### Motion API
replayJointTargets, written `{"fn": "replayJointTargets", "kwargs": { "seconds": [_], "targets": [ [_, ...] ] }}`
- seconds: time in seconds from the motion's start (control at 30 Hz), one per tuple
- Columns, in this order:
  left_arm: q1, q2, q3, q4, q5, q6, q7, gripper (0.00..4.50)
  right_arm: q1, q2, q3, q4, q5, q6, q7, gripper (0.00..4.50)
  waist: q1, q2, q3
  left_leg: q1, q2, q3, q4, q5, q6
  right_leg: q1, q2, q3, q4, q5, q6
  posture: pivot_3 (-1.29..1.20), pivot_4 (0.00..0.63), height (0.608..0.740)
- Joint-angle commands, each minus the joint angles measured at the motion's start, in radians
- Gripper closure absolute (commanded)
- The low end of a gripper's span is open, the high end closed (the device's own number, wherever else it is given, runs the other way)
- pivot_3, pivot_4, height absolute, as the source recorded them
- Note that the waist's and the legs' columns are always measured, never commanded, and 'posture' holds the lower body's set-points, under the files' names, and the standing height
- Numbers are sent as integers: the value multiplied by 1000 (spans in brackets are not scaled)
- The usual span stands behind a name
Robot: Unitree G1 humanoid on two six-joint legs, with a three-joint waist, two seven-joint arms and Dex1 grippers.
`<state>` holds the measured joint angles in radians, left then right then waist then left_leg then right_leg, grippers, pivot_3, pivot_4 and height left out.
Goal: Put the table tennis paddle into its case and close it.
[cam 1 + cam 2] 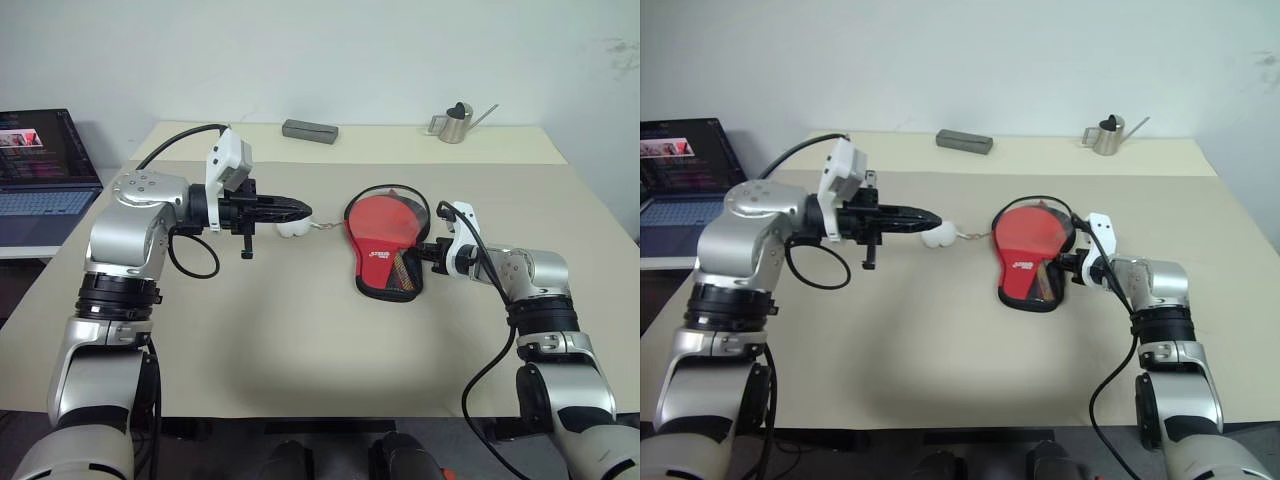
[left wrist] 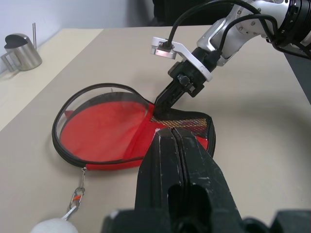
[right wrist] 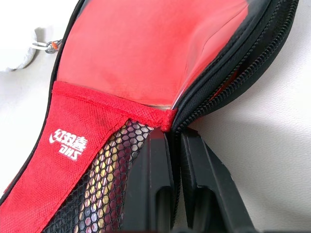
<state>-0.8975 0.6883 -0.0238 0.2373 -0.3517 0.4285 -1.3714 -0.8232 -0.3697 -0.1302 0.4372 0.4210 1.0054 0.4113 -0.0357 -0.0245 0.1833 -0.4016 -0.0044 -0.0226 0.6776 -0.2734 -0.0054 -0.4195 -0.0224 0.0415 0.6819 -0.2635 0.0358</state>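
Left arm is raised, forearm reaching across toward the robot's right; left end effector (image 1: pixel 292 209) is clenched with fingers pressed together, holding nothing, its tip just beside the white pom-pom (image 1: pixel 291 228) on the case's cord. Right arm is low, elbow bent, pointing forward and left; right end effector (image 3: pixel 174 141) is closed, pinching the case's (image 1: pixel 385 243) edge at the red seam beside the black mesh pocket (image 3: pixel 104 189). Case lies on the surface (image 1: pixel 300 340) near centre, round end's zip gaping open, paddle's red face showing through the clear window. Striped paddle handle (image 3: pixel 99 182) shows through the mesh.
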Motion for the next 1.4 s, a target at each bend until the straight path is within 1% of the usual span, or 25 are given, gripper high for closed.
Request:
{"fn": "replayJointTargets", "kwargs": {
  "seconds": [0.03,0.3,0.57,0.73,1.23,1.4],
  "targets": [
    [-24,2,12,-23,-20,-8,2,4500,8,8,-16,-47,8,24,-8,4494,0,0,0,0,0,0,0,0,0,0,0,0,0,0,0,0,150,740],
    [24,44,-1,-67,-27,13,-42,4500,39,9,-24,-106,13,72,-16,4494,0,0,0,0,0,0,-1,0,0,0,0,0,-1,0,0,0,150,740],
    [38,97,-47,-78,-5,19,-99,4500,49,11,-29,-122,10,81,-20,4494,1,0,0,0,0,0,-1,0,0,0,0,0,-1,0,0,0,150,740],
    [36,116,-67,-86,0,26,-107,4500,51,14,-30,-127,8,85,-19,4494,1,0,0,0,0,0,-1,0,0,0,0,0,-1,0,0,0,150,740],
    [18,125,-89,-91,4,26,-104,4500,71,14,-31,-154,10,104,-16,4494,1,0,0,0,0,0,-1,0,0,0,0,0,-1,0,0,0,150,740],
    [20,123,-97,-102,1,24,-119,4500,99,-3,-36,-206,16,145,-15,4494,1,0,0,0,0,0,-1,0,0,0,0,0,-1,0,0,0,150,740]
  ]
}}
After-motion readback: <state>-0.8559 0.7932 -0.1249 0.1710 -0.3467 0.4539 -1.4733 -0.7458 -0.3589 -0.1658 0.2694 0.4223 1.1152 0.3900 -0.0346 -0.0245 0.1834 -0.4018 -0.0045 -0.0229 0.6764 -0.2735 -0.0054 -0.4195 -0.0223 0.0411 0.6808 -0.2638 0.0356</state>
